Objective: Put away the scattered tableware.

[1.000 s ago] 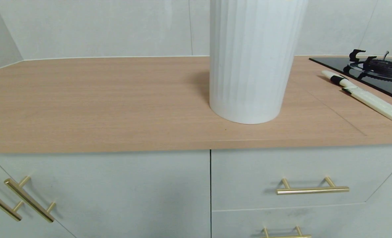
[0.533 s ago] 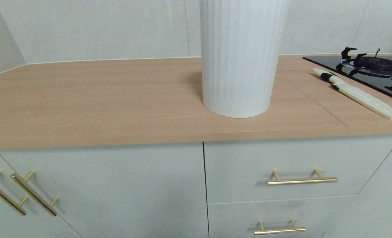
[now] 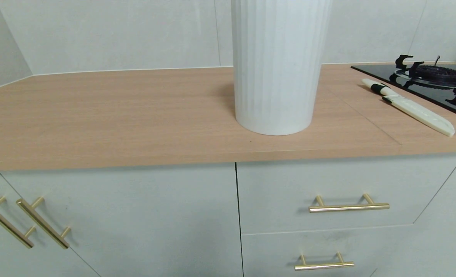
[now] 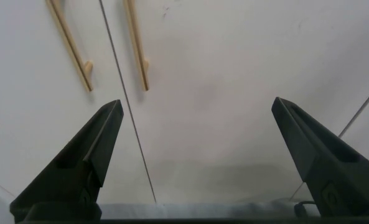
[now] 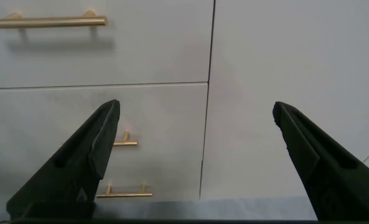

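Note:
A cream knife (image 3: 408, 107) with a black band on its handle lies on the wooden counter (image 3: 116, 111) at the right, beside the hob. A tall white ribbed container (image 3: 276, 65) stands near the counter's middle, its top cut off by the frame. My left gripper (image 4: 196, 118) is open and faces pale cabinet doors with two gold handles (image 4: 109, 46). My right gripper (image 5: 196, 118) is open too, facing drawer fronts with gold handles (image 5: 44, 22). Nothing is between either pair of fingers.
A black glass hob (image 3: 424, 82) with a burner grate sits at the far right of the counter. Below the counter are grey cabinet doors (image 3: 128, 223) and drawers with gold bar handles (image 3: 349, 207). A tiled wall backs the counter.
The head camera has shifted: the whole scene has slid left and slightly up, so the knife's tip and more of the lower drawers now show. Nothing on the counter has moved.

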### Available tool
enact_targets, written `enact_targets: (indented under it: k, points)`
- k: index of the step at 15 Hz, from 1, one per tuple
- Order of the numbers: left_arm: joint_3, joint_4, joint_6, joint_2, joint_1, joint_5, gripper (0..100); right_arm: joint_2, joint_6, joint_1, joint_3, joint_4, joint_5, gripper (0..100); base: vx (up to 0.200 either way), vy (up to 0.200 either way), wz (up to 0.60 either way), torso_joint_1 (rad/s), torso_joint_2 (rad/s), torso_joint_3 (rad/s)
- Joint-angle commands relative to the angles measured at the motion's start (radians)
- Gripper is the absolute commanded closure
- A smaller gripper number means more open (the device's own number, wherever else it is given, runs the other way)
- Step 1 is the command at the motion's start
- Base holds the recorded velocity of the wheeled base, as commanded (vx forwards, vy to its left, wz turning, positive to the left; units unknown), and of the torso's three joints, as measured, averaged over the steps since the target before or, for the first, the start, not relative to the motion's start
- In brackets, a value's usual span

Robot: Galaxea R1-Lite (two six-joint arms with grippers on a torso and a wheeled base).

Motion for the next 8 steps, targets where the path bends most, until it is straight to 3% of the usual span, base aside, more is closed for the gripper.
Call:
enact_targets:
  k: [1,4,8]
  points:
    - [0.000,0.000,0.000,0.000,0.000,0.000,0,0.002,0.000,0.001,0.000,0.000,0.000,0,0.000,0.000,0.00,0.000,0.00,0.000]
    - [0.000,0.000,0.000,0.000,0.000,0.000,0,0.002,0.000,0.001,0.000,0.000,0.000,0,0.000,0.000,0.00,0.011,-0.04,-0.035]
    - [0.000,0.000,0.000,0.000,0.000,0.000,0,0.002,0.000,0.001,0.000,0.000,0.000,0,0.000,0.000,0.00,0.082,-0.26,-0.281]
